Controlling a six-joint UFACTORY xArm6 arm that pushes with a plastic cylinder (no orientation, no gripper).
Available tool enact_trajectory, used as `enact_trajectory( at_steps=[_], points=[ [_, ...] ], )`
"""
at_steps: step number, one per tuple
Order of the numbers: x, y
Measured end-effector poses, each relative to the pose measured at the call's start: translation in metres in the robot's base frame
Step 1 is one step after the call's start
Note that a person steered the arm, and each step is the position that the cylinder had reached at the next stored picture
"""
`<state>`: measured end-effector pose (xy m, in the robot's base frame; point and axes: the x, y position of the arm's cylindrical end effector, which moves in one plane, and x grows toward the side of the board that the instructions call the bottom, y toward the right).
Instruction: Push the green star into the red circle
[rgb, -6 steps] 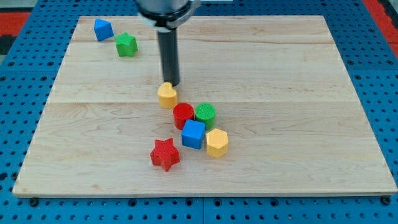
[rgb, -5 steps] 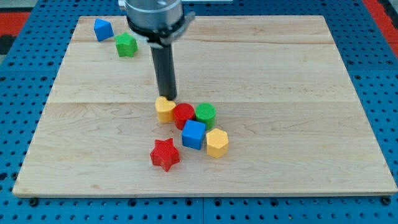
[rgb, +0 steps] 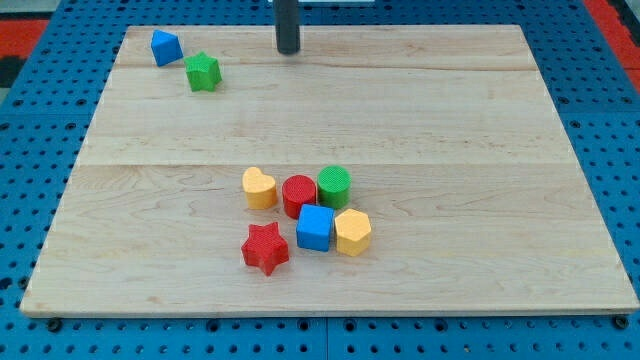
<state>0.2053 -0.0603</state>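
The green star (rgb: 203, 72) lies near the board's top left corner. The red circle (rgb: 298, 195) stands in a cluster low in the middle of the board. My tip (rgb: 288, 50) is near the board's top edge, to the right of the green star and far above the red circle. It touches no block.
A blue block (rgb: 165, 47) lies just up-left of the green star. Around the red circle are a yellow heart (rgb: 259, 187) on its left, a green circle (rgb: 334, 186) on its right, a blue cube (rgb: 314, 227), a yellow hexagon (rgb: 352, 232) and a red star (rgb: 265, 248) below.
My tip has pulled away from the yellow heart up to the board's top edge. The yellow heart has slid down and left, beside the red circle.
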Motion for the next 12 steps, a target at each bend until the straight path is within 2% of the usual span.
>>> enact_trajectory(
  at_steps=[1,2,3,5,8,9,10,11,12],
  points=[
    [-0.012,-0.058],
    [-0.008,-0.208],
    [0.011,-0.217],
    [0.035,-0.132],
    [0.184,-0.053],
    [0.169,-0.096],
    [0.135,-0.091],
    [0.135,-0.028],
    [0.232,-0.010]
  ],
)
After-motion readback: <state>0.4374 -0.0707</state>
